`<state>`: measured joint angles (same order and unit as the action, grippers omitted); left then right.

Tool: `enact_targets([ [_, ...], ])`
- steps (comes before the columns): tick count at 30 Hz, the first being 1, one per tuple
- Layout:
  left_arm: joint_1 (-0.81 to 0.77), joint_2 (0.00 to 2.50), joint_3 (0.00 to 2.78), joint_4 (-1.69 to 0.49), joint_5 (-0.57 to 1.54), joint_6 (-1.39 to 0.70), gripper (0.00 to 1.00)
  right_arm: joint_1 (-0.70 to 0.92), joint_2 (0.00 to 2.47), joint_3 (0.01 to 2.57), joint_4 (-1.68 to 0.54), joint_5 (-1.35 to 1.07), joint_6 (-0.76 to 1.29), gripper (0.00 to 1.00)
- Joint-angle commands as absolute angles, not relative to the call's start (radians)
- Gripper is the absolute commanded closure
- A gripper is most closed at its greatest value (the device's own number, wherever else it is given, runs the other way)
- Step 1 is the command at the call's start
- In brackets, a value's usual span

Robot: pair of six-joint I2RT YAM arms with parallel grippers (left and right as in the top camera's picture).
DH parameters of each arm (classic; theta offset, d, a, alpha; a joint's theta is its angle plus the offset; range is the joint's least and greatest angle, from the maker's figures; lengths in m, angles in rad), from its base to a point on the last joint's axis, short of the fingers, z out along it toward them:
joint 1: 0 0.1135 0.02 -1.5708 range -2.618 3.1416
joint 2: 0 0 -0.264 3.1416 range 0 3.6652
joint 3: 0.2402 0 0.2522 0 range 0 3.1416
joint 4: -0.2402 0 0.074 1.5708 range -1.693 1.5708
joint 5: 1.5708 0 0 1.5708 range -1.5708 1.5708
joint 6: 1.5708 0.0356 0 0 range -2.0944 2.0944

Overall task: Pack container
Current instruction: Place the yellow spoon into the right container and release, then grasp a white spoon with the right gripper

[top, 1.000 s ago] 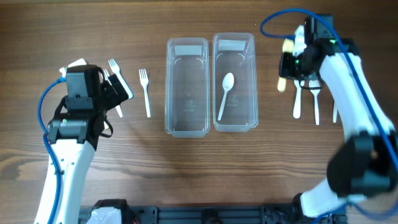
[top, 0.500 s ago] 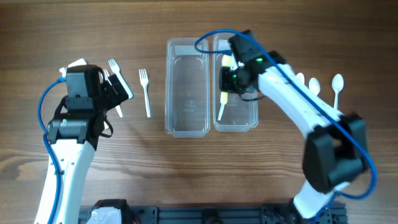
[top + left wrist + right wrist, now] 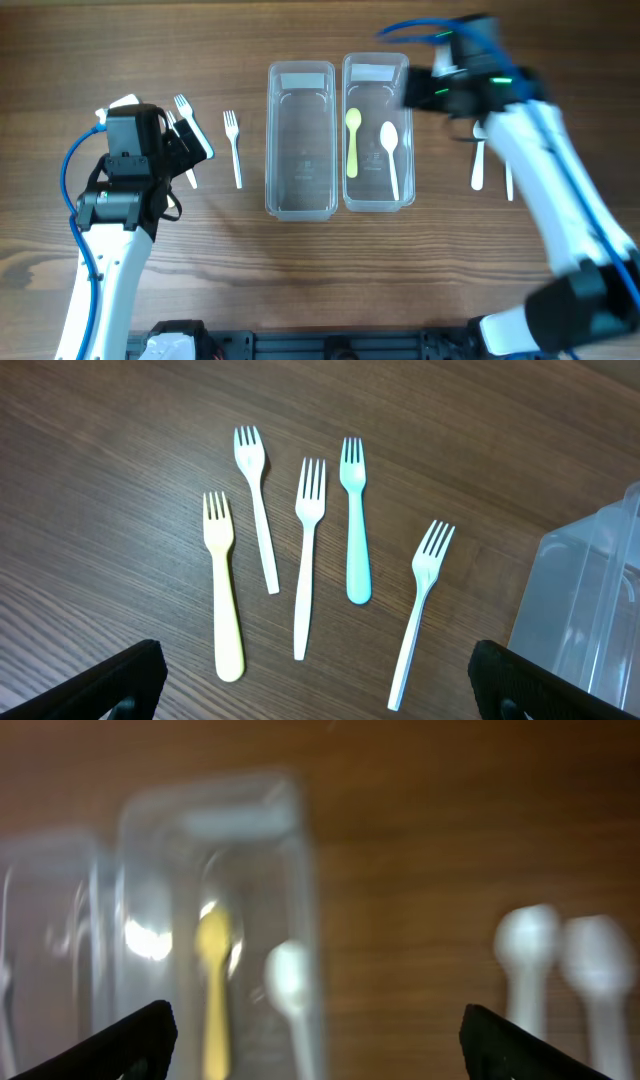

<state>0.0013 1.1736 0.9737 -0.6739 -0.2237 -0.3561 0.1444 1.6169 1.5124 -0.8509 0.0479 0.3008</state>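
Left gripper: jaws spread wide, nothing between them, hanging above the table. Closest ahead of the jaws, toward the left finger, lies a yellow fork. Just past the middle of the gap is a white fork. Toward the right finger is another white fork, slightly angled. Farther ahead lie a teal fork and a third white fork. All five lie flat with tines pointing away from the jaws, apart from each other. Outside the right finger is a corner of the left container, clear plastic and empty in the overhead view. Right gripper: jaws released and empty; this wrist view is blurred. Ahead of the gap, nearer the left finger, sits the right container. It holds a yellow spoon and a white spoon side by side, bowls pointing away from the jaws. Ahead of the right finger two loose white spoons lie on bare wood, well apart from the container. Overhead, both spoons lie in the right container, yellow spoon on the side next to the left container.
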Motion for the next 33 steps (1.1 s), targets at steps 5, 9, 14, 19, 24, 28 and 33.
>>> enact_targets([
  [5,0.007,1.177,0.993,-0.671,-0.237,-0.344,0.00,-0.164,1.686,1.447,-0.878,-0.011,0.060,0.06],
  [9,0.007,1.177,0.993,-0.671,-0.237,-0.344,0.00,-0.183,1.823,1.398,-0.923,-0.106,0.041,0.19],
  [14,0.007,1.177,0.993,-0.671,-0.237,-0.344,0.00,-0.183,1.975,1.398,-0.931,-0.106,0.090,0.30],
  [19,0.007,1.177,0.993,-0.671,-0.237,-0.344,0.00,-0.183,2.025,1.398,-0.885,-0.106,0.108,0.37],
  [24,0.007,1.177,0.993,-0.671,-0.237,-0.344,0.00,-0.179,2.050,1.398,-0.863,-0.071,0.104,0.44],
  [28,0.007,1.177,0.993,-0.671,-0.237,-0.344,0.00,-0.178,2.086,1.398,-0.857,-0.071,0.105,0.48],
  [33,0.007,1.177,0.993,-0.671,-0.237,-0.344,0.00,-0.178,2.104,1.398,-0.857,-0.072,0.105,0.67],
])
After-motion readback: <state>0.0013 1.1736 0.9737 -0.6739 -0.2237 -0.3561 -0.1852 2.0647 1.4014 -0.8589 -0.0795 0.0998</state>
